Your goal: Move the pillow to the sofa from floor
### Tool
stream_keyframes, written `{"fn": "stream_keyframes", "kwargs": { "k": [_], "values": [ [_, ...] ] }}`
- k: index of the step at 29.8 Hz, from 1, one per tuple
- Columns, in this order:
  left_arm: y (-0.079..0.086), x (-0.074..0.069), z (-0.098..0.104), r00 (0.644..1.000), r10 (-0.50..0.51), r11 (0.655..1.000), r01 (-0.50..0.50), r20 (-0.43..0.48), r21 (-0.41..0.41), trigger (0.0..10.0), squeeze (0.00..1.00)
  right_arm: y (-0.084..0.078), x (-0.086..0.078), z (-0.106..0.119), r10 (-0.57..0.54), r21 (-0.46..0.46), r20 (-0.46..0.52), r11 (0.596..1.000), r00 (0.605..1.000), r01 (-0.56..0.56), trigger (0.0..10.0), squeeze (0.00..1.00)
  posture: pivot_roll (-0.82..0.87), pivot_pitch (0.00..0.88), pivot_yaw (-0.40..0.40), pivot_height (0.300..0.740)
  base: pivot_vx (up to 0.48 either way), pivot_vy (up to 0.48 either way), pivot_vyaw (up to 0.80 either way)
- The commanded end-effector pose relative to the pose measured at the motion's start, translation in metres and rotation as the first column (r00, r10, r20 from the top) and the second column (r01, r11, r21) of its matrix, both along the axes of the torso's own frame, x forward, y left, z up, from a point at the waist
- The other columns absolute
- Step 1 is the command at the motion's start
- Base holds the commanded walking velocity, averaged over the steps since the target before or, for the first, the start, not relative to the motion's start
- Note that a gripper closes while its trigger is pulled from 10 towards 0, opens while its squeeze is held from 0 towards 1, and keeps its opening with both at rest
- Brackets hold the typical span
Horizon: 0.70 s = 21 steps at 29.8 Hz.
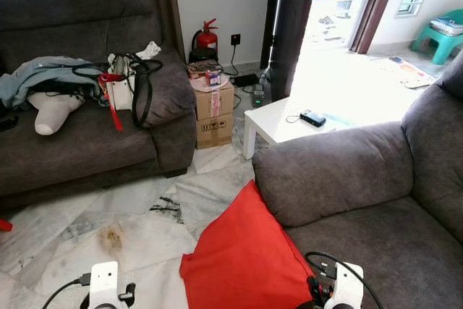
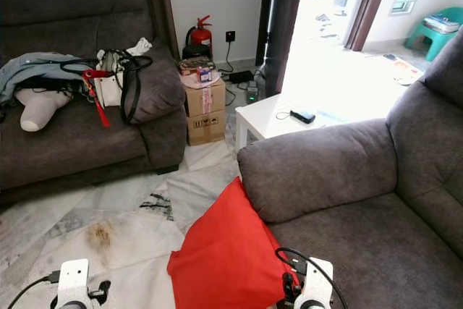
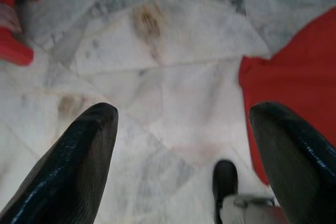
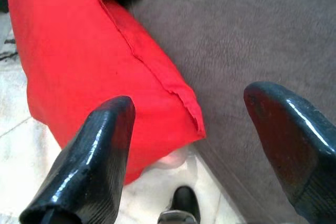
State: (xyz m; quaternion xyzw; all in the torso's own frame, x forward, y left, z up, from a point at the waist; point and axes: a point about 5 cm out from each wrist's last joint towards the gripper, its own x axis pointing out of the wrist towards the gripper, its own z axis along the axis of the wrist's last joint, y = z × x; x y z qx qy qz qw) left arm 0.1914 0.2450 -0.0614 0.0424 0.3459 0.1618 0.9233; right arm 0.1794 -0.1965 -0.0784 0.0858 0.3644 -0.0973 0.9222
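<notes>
A red pillow [image 1: 246, 255] stands on the marble floor, leaning against the front of the grey sofa [image 1: 362, 200] on my right, just below its armrest. In the right wrist view my right gripper [image 4: 186, 145] is open above the pillow's [image 4: 89, 51] seam edge where it meets the sofa front [image 4: 236, 35]. My left gripper [image 3: 184, 145] is open over bare floor, with the pillow's edge [image 3: 294, 77] beside one finger. Both wrists [image 1: 105, 287] [image 1: 346, 287] sit at the bottom of the head view.
A second grey sofa [image 1: 79, 128] at the left holds clothes, a bag and a white cushion. Cardboard boxes [image 1: 214, 110], a fire extinguisher [image 1: 207, 35] and a white low table [image 1: 282, 121] stand by the open doorway. A brown stain [image 1: 110, 236] marks the floor.
</notes>
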Motion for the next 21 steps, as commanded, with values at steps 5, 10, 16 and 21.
{"fn": "stream_keyframes", "kwargs": {
  "k": [5,10,16,21],
  "values": [
    [0.016,0.072,0.064,0.952,-0.085,0.987,0.040,0.293,0.158,10.0,0.00,-0.001,0.003,0.004,-0.018,0.000,0.057,1.000,0.998,0.018,10.0,0.00,-0.05,0.000,-0.007,0.740,0.000,0.000,0.00],
    [0.015,0.075,0.067,0.942,-0.104,0.984,0.050,0.318,0.173,10.0,0.00,-0.002,0.001,0.004,-0.044,-0.004,0.068,0.999,0.997,0.045,10.0,0.00,-0.03,0.000,-0.011,0.740,0.000,0.000,0.00],
    [0.019,0.070,0.065,0.941,-0.099,0.985,0.046,0.324,0.168,10.0,0.00,-0.003,0.000,0.005,-0.059,-0.003,0.087,0.998,0.994,0.059,10.0,0.00,-0.04,0.000,-0.009,0.740,0.000,0.000,0.00],
    [0.019,0.078,0.080,0.904,-0.131,0.977,0.050,0.406,0.205,10.0,0.00,-0.005,0.001,0.008,-0.058,-0.016,0.140,0.998,0.988,0.061,10.0,0.00,-0.03,0.000,-0.011,0.740,0.000,0.000,0.00]
  ]
}}
